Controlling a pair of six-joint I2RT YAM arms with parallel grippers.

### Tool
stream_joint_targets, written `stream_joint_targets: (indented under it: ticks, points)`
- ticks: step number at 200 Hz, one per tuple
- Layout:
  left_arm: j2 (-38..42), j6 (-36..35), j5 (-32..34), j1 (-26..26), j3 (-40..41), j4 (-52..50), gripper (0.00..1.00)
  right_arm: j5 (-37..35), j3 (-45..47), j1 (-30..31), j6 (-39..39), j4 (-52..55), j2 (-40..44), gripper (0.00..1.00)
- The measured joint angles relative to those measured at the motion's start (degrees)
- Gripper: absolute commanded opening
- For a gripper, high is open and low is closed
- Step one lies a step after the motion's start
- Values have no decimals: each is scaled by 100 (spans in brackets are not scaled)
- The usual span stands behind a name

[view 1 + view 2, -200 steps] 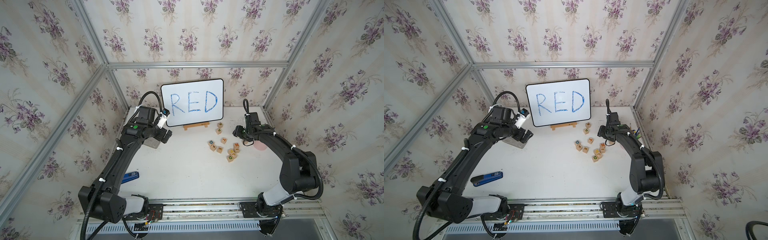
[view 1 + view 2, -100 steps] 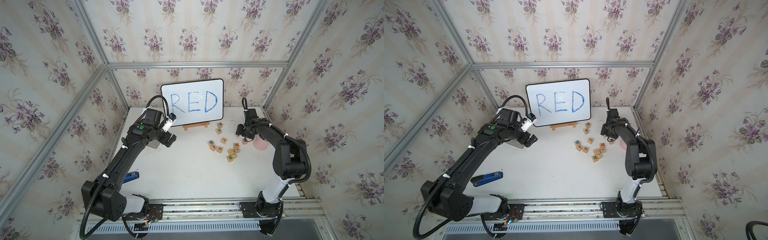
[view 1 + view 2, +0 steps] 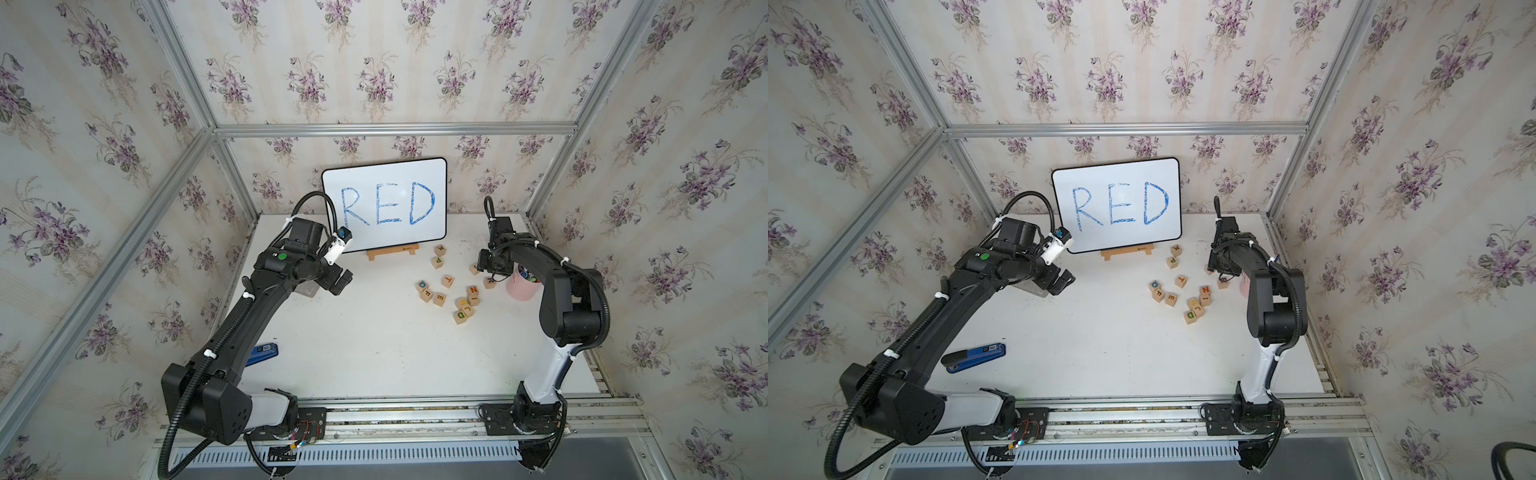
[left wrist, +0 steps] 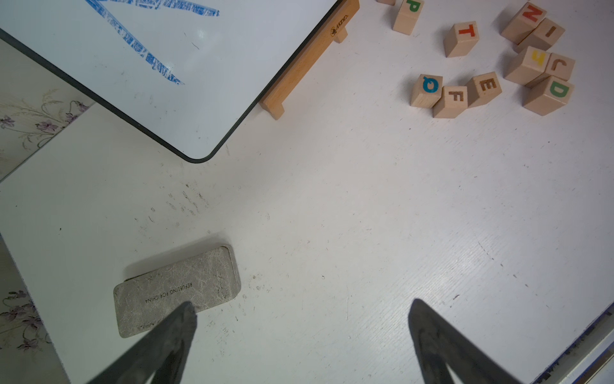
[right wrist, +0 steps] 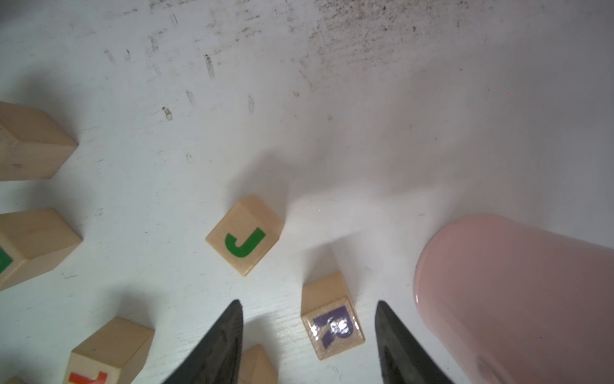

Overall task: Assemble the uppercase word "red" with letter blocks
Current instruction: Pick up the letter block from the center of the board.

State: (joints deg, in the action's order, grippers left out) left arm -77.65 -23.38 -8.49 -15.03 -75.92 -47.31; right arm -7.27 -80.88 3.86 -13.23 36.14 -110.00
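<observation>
1. Left arm. Over the last second the left tool (image 3: 340, 283) has advanced a short way from the back-left corner toward the middle of the surface (image 3: 374, 357). Its jaws stand wide with nothing between them. In the left wrist view 1 finger overlaps the grey eraser (image 4: 176, 289) but does not grip it. Treat this arm as idle.

2. Blocks. The E block (image 3: 439, 298) and the D block (image 3: 460, 316) lie where they lay 1 second ago, in the loose cluster in front of the white board (image 3: 386, 203) and to its right. Each touches a neighbouring cube. No 3 letters stand in a row, so you should regard the word as not yet started.

3. Right arm. The elbow has folded up and inward, while the right tool (image 5: 307, 304) has kept to the far right end of the cluster. In the right wrist view its jaws stand at a middling width and straddle the R block (image 5: 332, 327). A gap shows on each side, so nothing is held. The R block rests flat on the surface, letter up, between the J block (image 5: 245, 234) and the pink cup (image 5: 511, 299), apart from both.

Judgement: closing on the R block is the step in hand. Watch the finger nearest the pink cup, where room is least.
</observation>
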Motion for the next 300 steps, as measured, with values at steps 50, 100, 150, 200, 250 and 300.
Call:
stream_joint_targets:
  ticks: [50,100,150,200,250,300]
  points:
    - [-11,15,-20,0,-22,0,99,-81,122,-11,4,-31,-155,59]
    - [31,15,-15,0,48,-2,99,-26,234,-11,105,-76,-249,53]
    - [74,13,-11,0,98,-17,99,243,540,-11,125,-146,-214,44]
    - [76,2,-11,0,98,-17,99,376,697,-9,122,-199,-188,43]
    - [85,2,9,0,107,-17,99,299,586,-11,122,-201,-195,44]
    - [120,15,9,-2,125,-15,99,210,393,-17,122,-245,-330,42]
